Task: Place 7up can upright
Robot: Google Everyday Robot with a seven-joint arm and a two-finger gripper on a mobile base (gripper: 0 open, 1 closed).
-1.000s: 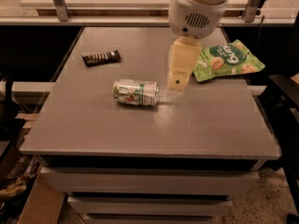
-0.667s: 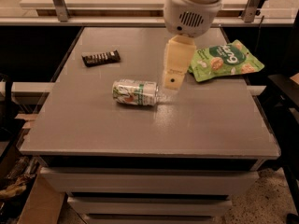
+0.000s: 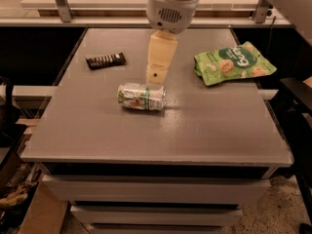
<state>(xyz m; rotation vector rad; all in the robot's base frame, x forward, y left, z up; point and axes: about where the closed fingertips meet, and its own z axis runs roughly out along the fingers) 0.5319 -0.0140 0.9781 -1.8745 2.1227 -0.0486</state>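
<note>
At the near edge, drawer fronts (image 3: 156, 191) sit under the grey table (image 3: 195, 130). Further in, left of the table's middle, the can (image 3: 141, 97) lies on its side, its length running left to right, with the silver end toward the right. It rests on the tabletop, not upright. Just behind its right end, the gripper (image 3: 155, 78) points down from above, a cream piece seen flat-on with a dark spot near its tip. The tip lines up with the can's upper edge in the picture; whether they touch is unclear, and whether the gripper is spread or closed cannot be told from this angle. Above it is the white round wrist (image 3: 171, 9) with a vent grille. Farther back on the left lies a dark candy bar (image 3: 105, 60), well apart from the can. Far right, a green snack bag (image 3: 234, 63) lies flat.
</note>
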